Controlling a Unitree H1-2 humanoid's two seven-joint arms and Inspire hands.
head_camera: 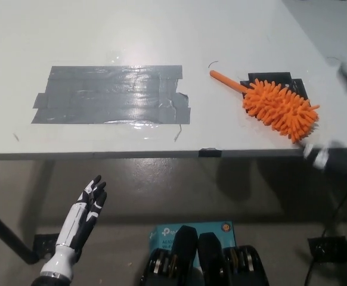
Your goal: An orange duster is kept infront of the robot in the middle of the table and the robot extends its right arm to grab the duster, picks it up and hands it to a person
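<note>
The right hand (340,113) came in as a blurred shape at the far right edge, just beside the duster's fluffy head; whether it was spread or pressed together I could not tell. The orange duster (278,106) lay on the right part of the desk (161,36), handle pointing up-left, its head over a patch of black tape (278,79). A wide patch of grey tape (111,95) sat well left of it. The white left hand (84,214) hung below the near desk edge, fingers straight and holding nothing.
</note>
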